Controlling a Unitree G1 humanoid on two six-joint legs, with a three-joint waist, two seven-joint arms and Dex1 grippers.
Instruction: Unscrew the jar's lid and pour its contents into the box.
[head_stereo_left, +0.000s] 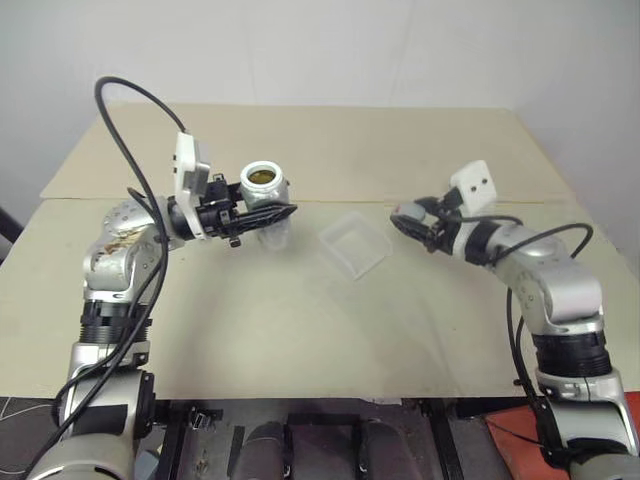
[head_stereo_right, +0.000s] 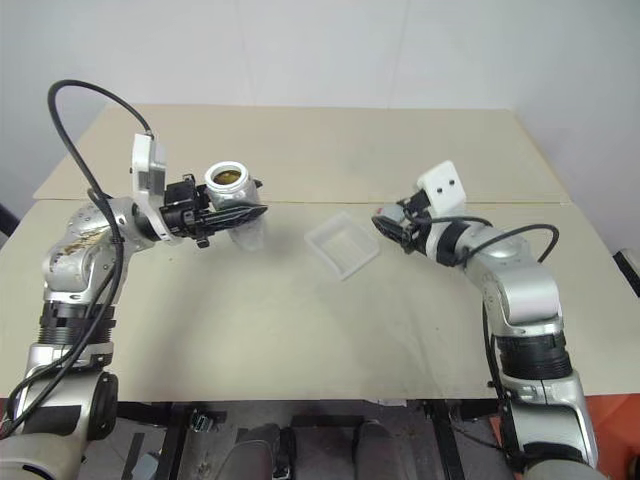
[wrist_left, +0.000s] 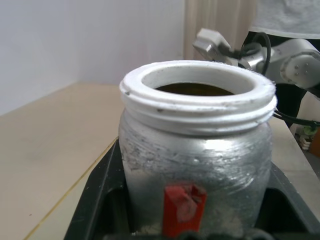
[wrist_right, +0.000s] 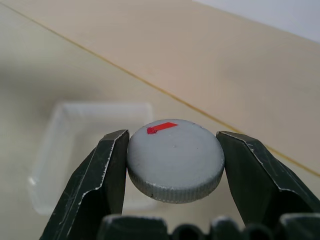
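Observation:
My left gripper is shut on the jar, holding it upright above the table at the left. The silvery jar has a red stripe and a white threaded rim, its mouth uncovered, with yellowish-brown contents inside. The clear box lies on the table between the two arms. To its right, my right gripper is shut on the grey lid, which carries a small red mark on top. In the right wrist view the box lies beyond and below the lid.
The beige table has a second board laid across its far half, with a seam running behind the box. A white wall stands behind. A person stands at the far side in the left wrist view.

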